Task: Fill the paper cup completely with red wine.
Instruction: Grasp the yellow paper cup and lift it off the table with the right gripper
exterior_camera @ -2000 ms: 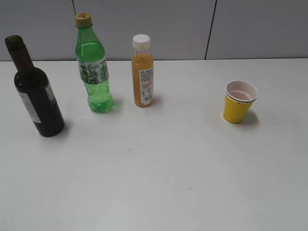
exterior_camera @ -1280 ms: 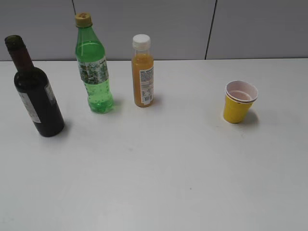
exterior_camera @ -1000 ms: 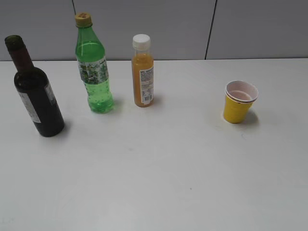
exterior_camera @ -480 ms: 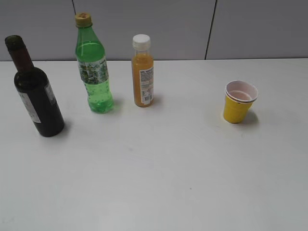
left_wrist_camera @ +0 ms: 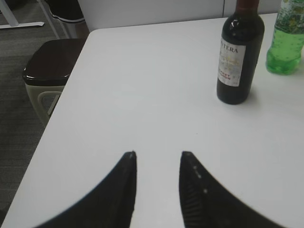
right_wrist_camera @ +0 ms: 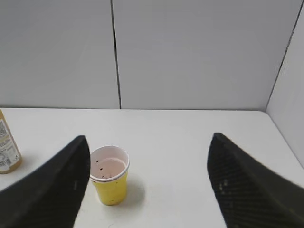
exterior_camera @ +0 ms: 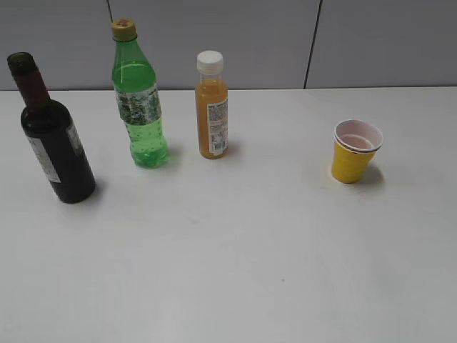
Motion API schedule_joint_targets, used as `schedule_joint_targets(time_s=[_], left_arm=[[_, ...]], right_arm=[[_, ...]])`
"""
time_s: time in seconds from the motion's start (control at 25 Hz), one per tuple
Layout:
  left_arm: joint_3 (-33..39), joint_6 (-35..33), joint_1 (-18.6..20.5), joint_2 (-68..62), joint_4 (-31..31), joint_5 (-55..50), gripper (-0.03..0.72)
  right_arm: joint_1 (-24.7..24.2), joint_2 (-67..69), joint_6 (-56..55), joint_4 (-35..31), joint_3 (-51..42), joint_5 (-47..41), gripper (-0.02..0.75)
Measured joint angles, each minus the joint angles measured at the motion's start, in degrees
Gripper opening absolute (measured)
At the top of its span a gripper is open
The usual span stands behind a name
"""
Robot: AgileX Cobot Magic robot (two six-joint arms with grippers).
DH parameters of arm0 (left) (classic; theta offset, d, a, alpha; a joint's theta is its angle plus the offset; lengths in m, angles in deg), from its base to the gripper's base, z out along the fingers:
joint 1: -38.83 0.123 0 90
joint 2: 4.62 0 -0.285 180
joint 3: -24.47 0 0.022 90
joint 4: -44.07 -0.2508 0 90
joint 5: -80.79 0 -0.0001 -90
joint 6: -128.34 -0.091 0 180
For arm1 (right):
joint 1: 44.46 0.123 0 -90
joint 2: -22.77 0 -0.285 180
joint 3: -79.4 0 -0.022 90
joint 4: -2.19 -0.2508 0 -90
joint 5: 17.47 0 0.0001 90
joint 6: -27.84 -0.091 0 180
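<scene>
The yellow paper cup (exterior_camera: 353, 153) stands upright at the right of the white table (exterior_camera: 235, 250); its white inside shows a few dark specks and no wine. It also shows in the right wrist view (right_wrist_camera: 110, 175), just right of my left finger. The dark wine bottle (exterior_camera: 52, 136) with a white-grey label stands uncapped at the far left, and in the left wrist view (left_wrist_camera: 239, 52) it is ahead and to the right. My left gripper (left_wrist_camera: 158, 154) is partly shut and empty over bare table. My right gripper (right_wrist_camera: 148, 142) is wide open and empty. Neither gripper shows in the exterior view.
A green soda bottle (exterior_camera: 139, 100) and an orange juice bottle (exterior_camera: 211, 107) stand between the wine bottle and the cup, near the back. Grey wall panels (exterior_camera: 235, 43) rise behind the table. A dark bin (left_wrist_camera: 47, 71) stands off the table's left edge.
</scene>
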Motion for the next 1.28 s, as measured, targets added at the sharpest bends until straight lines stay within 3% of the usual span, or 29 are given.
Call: schedule_joint_targets(time_s=[0.36, 0.8, 0.92, 1.28], left_arm=[[0.0, 0.0, 0.0, 0.0, 0.0, 0.0, 0.238], [0.0, 0.0, 0.0, 0.0, 0.0, 0.0, 0.238], [0.0, 0.0, 0.0, 0.0, 0.0, 0.0, 0.238], [0.0, 0.0, 0.0, 0.0, 0.0, 0.0, 0.238]], right_arm=[[0.4, 19.2, 0.0, 2.2, -2.4, 28.8, 0.581], [6.1, 41.2, -1.5, 5.2, -2.5, 43.1, 0.583], [8.5, 46.4, -1.5, 6.2, -2.6, 47.2, 0.615], [9.5, 57.7, -1.5, 5.0, -10.4, 67.9, 0.649]])
